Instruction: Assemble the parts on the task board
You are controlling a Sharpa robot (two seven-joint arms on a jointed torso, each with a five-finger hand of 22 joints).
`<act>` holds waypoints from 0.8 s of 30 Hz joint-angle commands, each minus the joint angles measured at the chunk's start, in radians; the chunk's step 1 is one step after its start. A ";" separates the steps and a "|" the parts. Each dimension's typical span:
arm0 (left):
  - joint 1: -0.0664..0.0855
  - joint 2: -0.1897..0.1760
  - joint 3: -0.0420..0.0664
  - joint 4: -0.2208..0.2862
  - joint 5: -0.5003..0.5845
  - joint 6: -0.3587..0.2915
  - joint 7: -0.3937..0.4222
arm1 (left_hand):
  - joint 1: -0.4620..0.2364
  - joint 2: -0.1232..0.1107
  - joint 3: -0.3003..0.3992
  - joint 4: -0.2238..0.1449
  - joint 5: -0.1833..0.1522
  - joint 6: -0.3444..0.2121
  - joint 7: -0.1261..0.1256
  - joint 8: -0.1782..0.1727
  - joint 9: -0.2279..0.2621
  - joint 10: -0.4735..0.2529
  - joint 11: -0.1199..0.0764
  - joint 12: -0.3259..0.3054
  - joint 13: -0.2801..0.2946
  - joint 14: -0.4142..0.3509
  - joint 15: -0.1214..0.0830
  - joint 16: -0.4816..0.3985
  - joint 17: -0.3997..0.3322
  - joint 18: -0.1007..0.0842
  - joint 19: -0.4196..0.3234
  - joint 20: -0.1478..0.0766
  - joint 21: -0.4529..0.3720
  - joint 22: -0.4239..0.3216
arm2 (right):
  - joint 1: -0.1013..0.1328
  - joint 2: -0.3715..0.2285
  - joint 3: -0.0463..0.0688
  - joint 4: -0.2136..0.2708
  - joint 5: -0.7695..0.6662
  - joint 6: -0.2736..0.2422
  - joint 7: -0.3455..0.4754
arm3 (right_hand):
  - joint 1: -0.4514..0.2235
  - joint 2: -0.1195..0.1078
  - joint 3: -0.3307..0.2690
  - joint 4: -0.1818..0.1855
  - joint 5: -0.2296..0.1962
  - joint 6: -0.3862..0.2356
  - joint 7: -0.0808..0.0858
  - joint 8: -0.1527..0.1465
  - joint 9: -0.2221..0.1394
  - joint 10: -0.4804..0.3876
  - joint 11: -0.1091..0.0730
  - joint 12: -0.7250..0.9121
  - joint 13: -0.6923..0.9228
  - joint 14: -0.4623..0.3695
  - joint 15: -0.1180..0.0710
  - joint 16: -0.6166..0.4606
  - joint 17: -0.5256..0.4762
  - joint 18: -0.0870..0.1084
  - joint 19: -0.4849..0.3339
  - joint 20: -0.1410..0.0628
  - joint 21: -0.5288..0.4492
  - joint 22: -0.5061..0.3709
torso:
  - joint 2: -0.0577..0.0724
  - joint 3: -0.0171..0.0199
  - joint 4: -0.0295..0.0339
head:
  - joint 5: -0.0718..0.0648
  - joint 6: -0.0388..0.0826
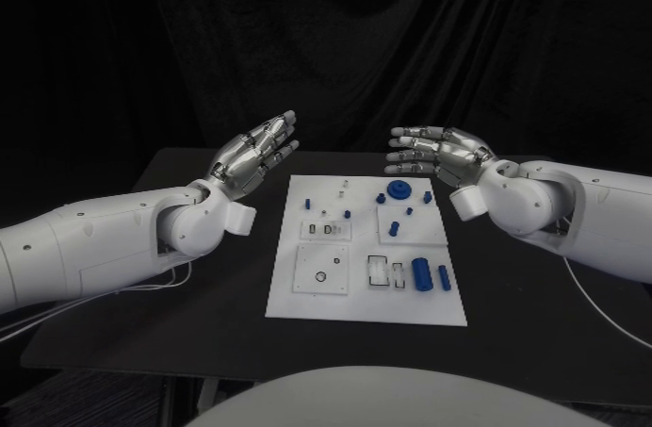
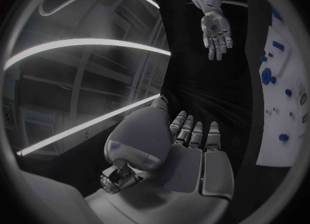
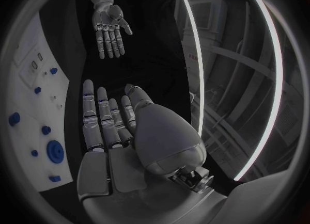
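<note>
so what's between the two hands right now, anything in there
In the head view, nothing is held between the left hand and the right hand; under the gap lies the far edge of the task board and bare black table.

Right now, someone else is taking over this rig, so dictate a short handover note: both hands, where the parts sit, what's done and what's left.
Left hand: open, holding nothing, raised beside the far left corner of the white task board.
Right hand: fingers partly curled, holding nothing, raised above the board's far right corner.
Parts: the round blue gear-like disc and small blue pegs lie toward the far end; two blue cylinders lie near the front right.
Done: nothing visibly picked up.
Left: the assembly itself.
</note>
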 commanded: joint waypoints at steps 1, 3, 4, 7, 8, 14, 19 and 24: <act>0.001 -0.018 0.001 0.008 -0.123 -0.007 0.173 | 0.012 0.000 -0.005 0.002 0.006 0.022 0.002 0.006 0.002 0.015 0.005 0.019 0.001 0.019 0.005 0.013 0.004 0.023 0.008 0.010 0.008 0.004 | 0.038 0.007 0.002 -0.023 -0.329 0.019 -0.099 | 0.006 -0.015 -0.005 0.002 -0.048 0.012 0.015 0.011 -0.005 0.033 0.001 0.017 -0.008 0.071 -0.020 0.019 -0.003 0.005 0.042 -0.019 0.054 0.029 | 0.000 -0.0002 0.0000 | 0.001 -0.001; 0.002 -0.033 0.001 0.012 -0.120 -0.007 0.174 | 0.017 0.001 -0.006 0.002 0.011 0.029 0.004 0.008 0.002 0.016 0.012 0.024 0.001 0.021 0.010 0.014 0.004 0.023 0.010 0.016 0.009 0.004 | 0.073 0.010 0.002 -0.030 -0.499 -0.006 -0.131 | 0.011 -0.029 -0.007 0.008 -0.061 0.036 0.015 0.020 -0.006 0.085 -0.007 0.033 -0.012 0.144 -0.040 0.037 0.000 0.006 0.080 -0.038 0.112 0.063 | 0.001 -0.0005 0.0003 | 0.002 -0.001; 0.002 -0.038 0.001 0.014 -0.119 -0.007 0.174 | 0.021 0.002 -0.005 0.001 0.019 0.035 0.006 0.009 0.002 0.017 0.016 0.029 0.001 0.026 0.017 0.017 0.004 0.023 0.014 0.023 0.012 0.005 | 0.087 0.010 0.002 -0.031 -0.572 -0.015 -0.145 | 0.014 -0.037 -0.008 0.012 -0.067 0.055 0.014 0.024 -0.006 0.110 -0.015 0.033 -0.013 0.192 -0.054 0.048 0.002 0.008 0.103 -0.049 0.148 0.085 | 0.004 -0.0009 0.0014 | 0.002 -0.001; 0.005 -0.053 0.001 0.023 -0.117 -0.004 0.169 | 0.027 0.003 -0.005 0.001 0.025 0.025 0.008 0.005 0.001 0.008 0.015 0.024 -0.001 0.025 0.020 0.015 0.004 0.024 0.014 0.027 0.011 0.005 | 0.136 0.009 0.002 -0.028 -0.832 -0.038 -0.202 | 0.019 -0.059 -0.006 0.020 -0.067 0.093 0.001 0.014 -0.008 0.176 -0.042 0.019 -0.015 0.311 -0.093 0.077 0.016 0.010 0.163 -0.084 0.245 0.146 | 0.009 -0.0019 0.0023 | 0.009 -0.001; 0.005 -0.056 0.001 0.027 -0.117 -0.002 0.168 | 0.028 0.003 -0.004 0.001 0.026 0.020 0.009 0.003 0.000 0.003 0.013 0.020 -0.002 0.023 0.020 0.013 0.003 0.024 0.013 0.027 0.011 0.005 | 0.149 0.007 0.002 -0.025 -0.905 -0.042 -0.220 | 0.022 -0.063 -0.003 0.020 -0.069 0.104 -0.003 0.012 -0.007 0.189 -0.048 0.012 -0.015 0.342 -0.103 0.090 0.023 0.011 0.180 -0.093 0.270 0.161 | 0.013 -0.0017 0.0034 | 0.012 -0.001; 0.011 -0.074 0.001 0.065 -0.090 0.006 0.170 | 0.046 0.006 0.006 -0.005 0.035 0.004 0.010 -0.006 -0.002 -0.012 0.013 0.014 -0.004 0.006 0.015 -0.002 -0.002 0.026 0.006 0.024 0.007 0.002 | 0.206 -0.011 0.002 0.010 -1.318 -0.054 -0.312 | -0.003 -0.124 0.084 0.079 -0.165 0.158 -0.070 -0.057 -0.006 0.282 -0.098 -0.099 -0.013 0.469 -0.160 0.267 0.143 0.007 0.227 -0.143 0.497 0.347 | 0.046 -0.0016 0.0150 | 0.004 -0.001; 0.017 -0.087 0.001 0.087 -0.093 0.014 0.170 | 0.052 0.002 0.008 -0.006 0.042 0.005 0.011 -0.007 -0.002 -0.016 0.012 0.011 -0.004 0.005 0.015 -0.003 -0.002 0.026 0.006 0.024 0.007 0.001 | 0.222 -0.026 0.002 0.038 -1.529 -0.095 -0.354 | -0.048 -0.199 0.174 0.181 -0.172 0.250 -0.113 -0.118 -0.003 0.367 -0.120 -0.149 -0.011 0.509 -0.177 0.404 0.238 -0.048 0.391 -0.156 0.773 0.746 | 0.082 -0.0029 0.0303 | -0.015 -0.001; 0.020 -0.104 0.002 0.108 -0.104 0.017 0.176 | 0.054 0.001 0.009 -0.007 0.044 0.005 0.011 -0.007 -0.002 -0.019 0.011 0.009 -0.005 0.003 0.015 -0.005 -0.002 0.026 0.006 0.025 0.007 0.002 | 0.226 -0.037 0.002 0.056 -1.650 -0.147 -0.376 | -0.063 -0.262 0.255 0.246 -0.185 0.280 -0.110 -0.181 0.002 0.425 -0.125 -0.183 -0.010 0.575 -0.186 0.529 0.382 -0.082 0.497 -0.163 0.922 0.976 | 0.118 -0.0066 0.0553 | -0.058 -0.001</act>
